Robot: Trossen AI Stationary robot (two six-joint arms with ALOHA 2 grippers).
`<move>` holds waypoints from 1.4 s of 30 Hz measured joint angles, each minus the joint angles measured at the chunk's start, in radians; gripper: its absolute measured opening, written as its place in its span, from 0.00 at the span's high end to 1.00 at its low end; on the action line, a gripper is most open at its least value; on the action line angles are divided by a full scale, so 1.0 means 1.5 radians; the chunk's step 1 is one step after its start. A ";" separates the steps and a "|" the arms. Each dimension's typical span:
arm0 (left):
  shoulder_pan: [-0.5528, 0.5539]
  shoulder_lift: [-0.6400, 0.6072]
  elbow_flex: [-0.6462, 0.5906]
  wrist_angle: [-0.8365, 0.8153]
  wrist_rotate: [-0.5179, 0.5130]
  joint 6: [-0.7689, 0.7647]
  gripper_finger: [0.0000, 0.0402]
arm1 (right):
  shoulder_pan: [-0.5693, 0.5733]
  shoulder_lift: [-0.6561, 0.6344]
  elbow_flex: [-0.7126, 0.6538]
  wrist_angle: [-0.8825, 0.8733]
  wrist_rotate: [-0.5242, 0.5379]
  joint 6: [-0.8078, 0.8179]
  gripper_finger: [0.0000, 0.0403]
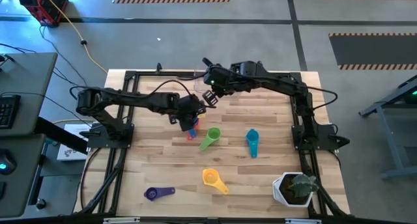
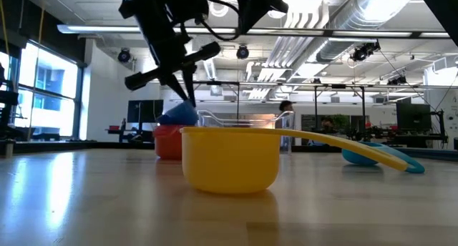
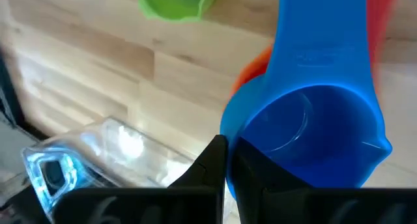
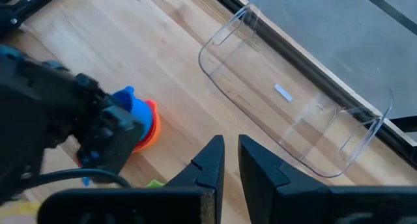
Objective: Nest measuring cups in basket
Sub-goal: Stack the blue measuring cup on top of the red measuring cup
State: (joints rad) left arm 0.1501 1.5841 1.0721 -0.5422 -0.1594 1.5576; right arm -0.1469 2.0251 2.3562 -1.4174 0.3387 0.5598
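Over orange cup (image 3: 251, 71), left gripper (image 3: 227, 160) pinching blue cup (image 3: 319, 113)

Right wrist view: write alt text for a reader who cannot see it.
The clear basket lies empty on the wooden table, ahead of the right gripper, whose dark fingers stand close together with a narrow gap and hold nothing. Beside it, the left gripper holds a blue measuring cup over an orange cup.

I see a white plant pot (image 1: 288, 191) at the wooden table's (image 1: 163, 168) near right corner, a red machine (image 1: 43, 5) far off its left.
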 joint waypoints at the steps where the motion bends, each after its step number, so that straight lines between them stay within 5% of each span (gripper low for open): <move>1: 0.000 0.004 0.000 -0.003 -0.005 0.000 0.99 | 0.001 0.000 0.000 0.000 -0.001 0.000 0.91; 42: -0.016 0.009 -0.001 0.010 -0.133 -0.042 0.88 | 0.007 0.000 0.000 0.000 -0.044 -0.013 0.91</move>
State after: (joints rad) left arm 0.1261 1.5978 1.0706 -0.5266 -0.3584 1.4940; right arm -0.1368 2.0251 2.3562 -1.4174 0.2722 0.5406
